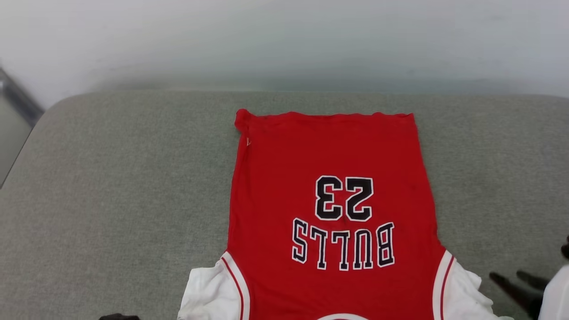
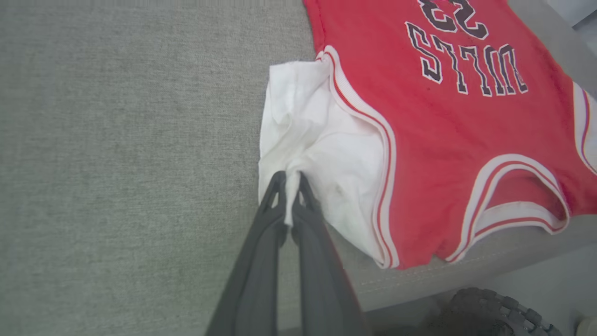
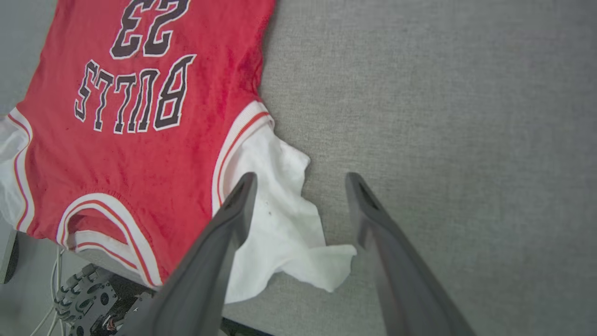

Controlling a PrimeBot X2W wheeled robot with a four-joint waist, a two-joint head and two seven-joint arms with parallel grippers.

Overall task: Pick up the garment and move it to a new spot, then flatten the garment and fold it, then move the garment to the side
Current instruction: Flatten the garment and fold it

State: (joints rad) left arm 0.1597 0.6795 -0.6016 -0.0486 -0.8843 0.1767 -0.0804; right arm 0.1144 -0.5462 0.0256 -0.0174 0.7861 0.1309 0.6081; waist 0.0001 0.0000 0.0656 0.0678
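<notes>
Judging from the head view, the garment (image 1: 333,200) was taken to be light, soft and limp: thin knit, no stiffness, likely to sag and bunch wherever it is lifted from a single point. It was recorded lying spread on the grey cushion (image 1: 111,200), right of centre, printed side up, hem (image 1: 324,116) toward the far edge and neckline toward the near edge. The red body was seen mostly flat. The black, white-outlined "BULLS" and "23" were read upside down from this side. A small roll was noted at the far left hem corner.

In the left wrist view, the left gripper (image 2: 289,179) was found with its fingers together, clamped on a tuck of the white left sleeve (image 2: 317,140). The sleeve was seen crumpled and drawn toward the pinch. Striped red-white trim was noted along the armhole and round the neck opening (image 2: 513,186), which lay at the cushion's front seam.

In the right wrist view, the right gripper (image 3: 301,179) was found with its fingers wide apart and nothing held; one finger lay over the white right sleeve (image 3: 280,224), the other over bare cushion, the sleeve's loose corner between them. That sleeve was seen wrinkled and splayed.

For handling, paired holds are judged best: both shoulders or both hem corners, pinched through both layers, so the cloth hangs evenly. Little slip is expected on the woven cushion.
</notes>
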